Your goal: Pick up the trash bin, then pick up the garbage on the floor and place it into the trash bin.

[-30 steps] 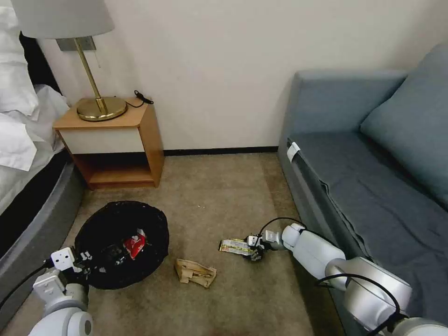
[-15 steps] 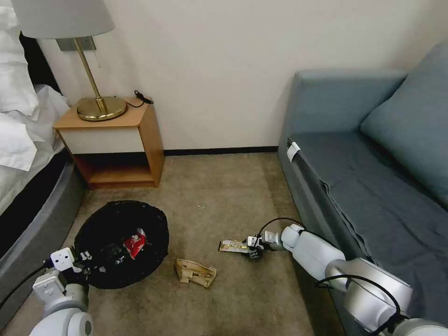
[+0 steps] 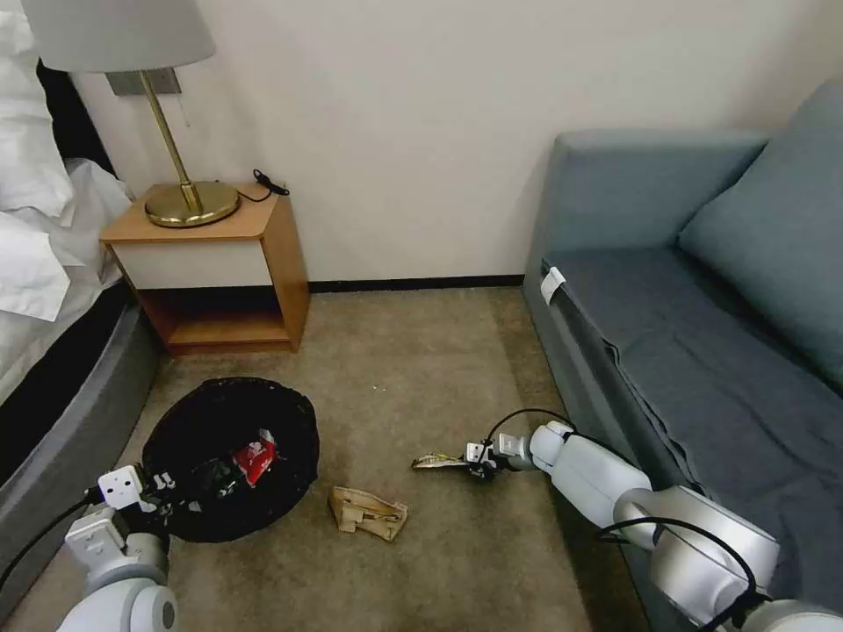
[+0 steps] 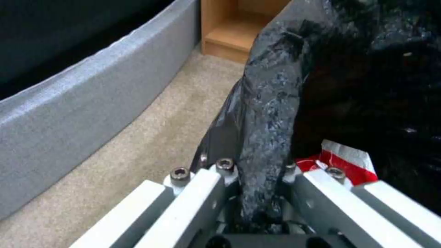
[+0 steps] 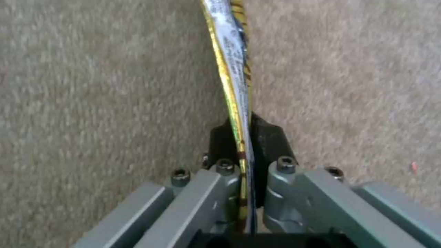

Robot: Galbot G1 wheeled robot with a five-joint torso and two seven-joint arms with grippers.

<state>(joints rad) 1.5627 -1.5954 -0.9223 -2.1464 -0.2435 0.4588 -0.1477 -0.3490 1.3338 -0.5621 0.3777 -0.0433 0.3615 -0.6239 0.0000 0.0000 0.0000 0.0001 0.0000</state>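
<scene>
Right gripper (image 3: pixel 474 463) pinches flat silvery wrapper (image 3: pixel 436 460) by one edge at 3 o'clock of trash bin (image 3: pixel 230 456), whose bag-lined rim left gripper (image 3: pixel 151 502) clamps; thin wrapper may slip free.

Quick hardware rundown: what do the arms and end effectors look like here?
Both arms are glossy white and silver-grey, built of rounded cylindrical links, with black cables looping outside near the wrists. The left end effector has a boxy white wrist block with dark dots. The right end effector has flat grey finger links with hex-head screws and black tip pads.
</scene>
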